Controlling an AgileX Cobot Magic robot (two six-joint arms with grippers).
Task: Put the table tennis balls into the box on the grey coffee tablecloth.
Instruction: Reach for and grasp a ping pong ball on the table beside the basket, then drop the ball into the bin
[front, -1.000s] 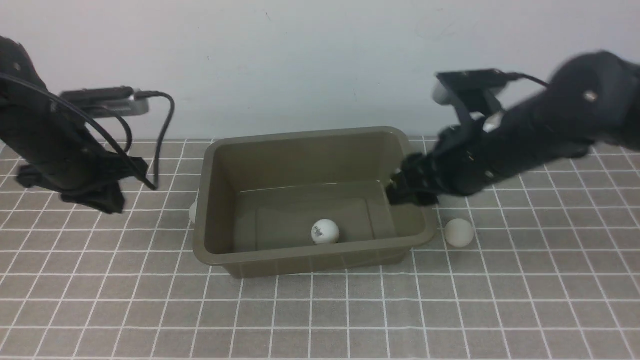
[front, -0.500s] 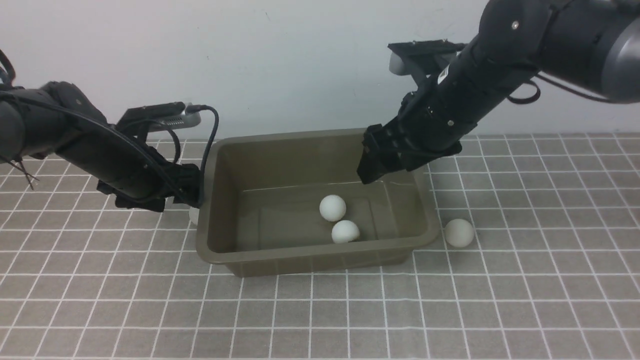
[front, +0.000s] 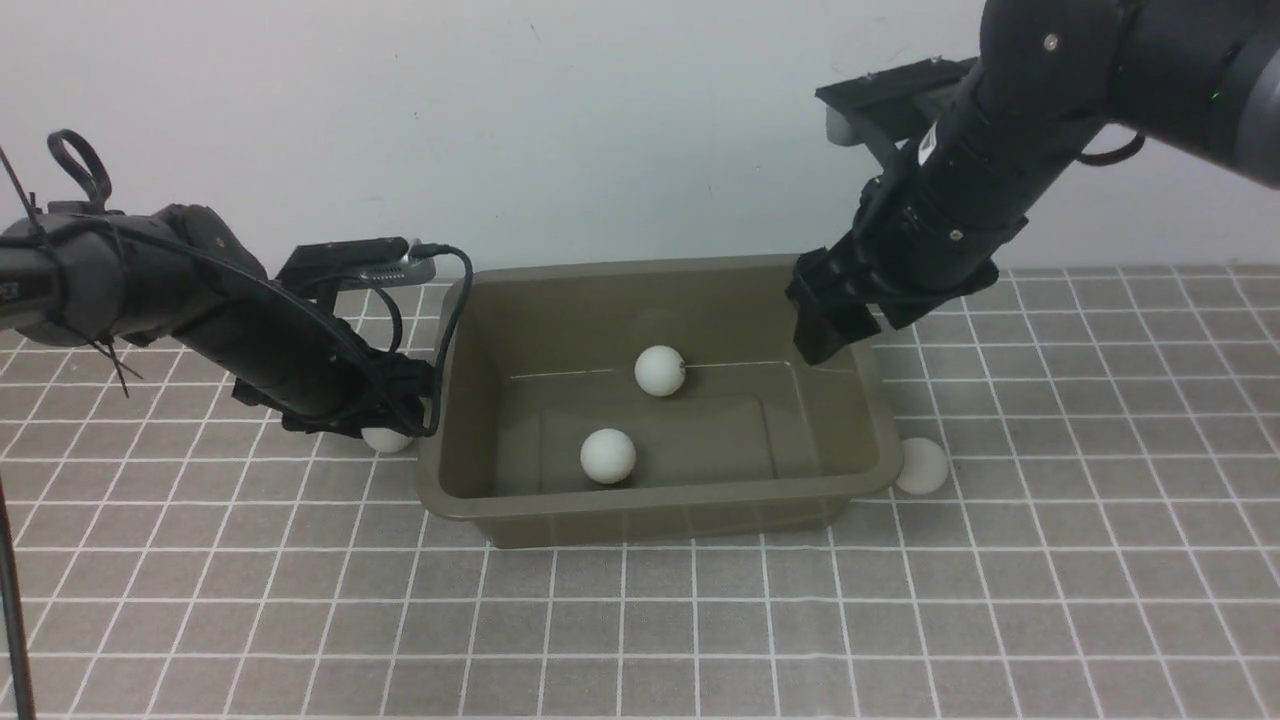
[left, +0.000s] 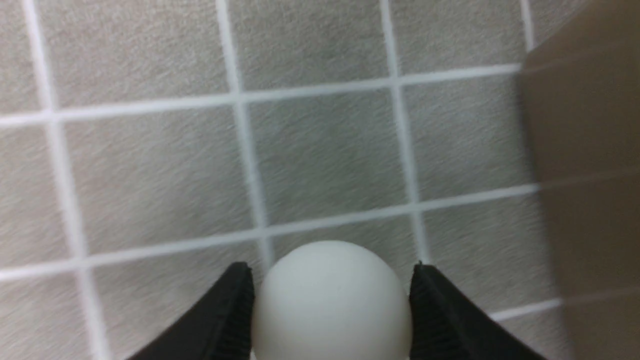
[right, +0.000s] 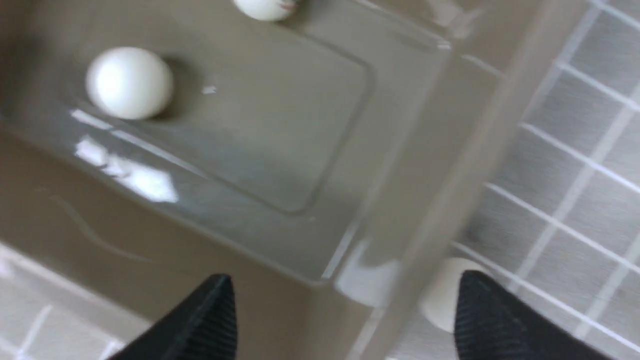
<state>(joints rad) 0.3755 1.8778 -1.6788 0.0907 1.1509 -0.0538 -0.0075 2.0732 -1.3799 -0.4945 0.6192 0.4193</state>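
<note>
The olive-brown box (front: 660, 505) stands on the grey coffee tablecloth (front: 640, 640). Two table tennis balls (front: 660, 371) (front: 608, 456) lie inside it. A third ball (front: 922, 466) rests on the cloth against the box's right end. My left gripper (front: 395, 418) is low beside the box's left wall, shut on a fourth ball (front: 385, 440). In the left wrist view that ball (left: 331, 310) sits on the cloth, with both fingers of the gripper (left: 330, 265) against it. My right gripper (front: 825, 335) hangs open and empty above the box's right wall (right: 450, 165).
A pale wall rises just behind the box. The right wrist view shows the box floor with one ball (right: 129, 82), another at the frame's edge (right: 265, 7), and the outside ball (right: 440, 295) beside one fingertip.
A second ball has landed in the box and both have rolled. The box has slid slightly right. My left gripper came down beside the box and closed on the ball there. The right arm pulled back rightwards.
</note>
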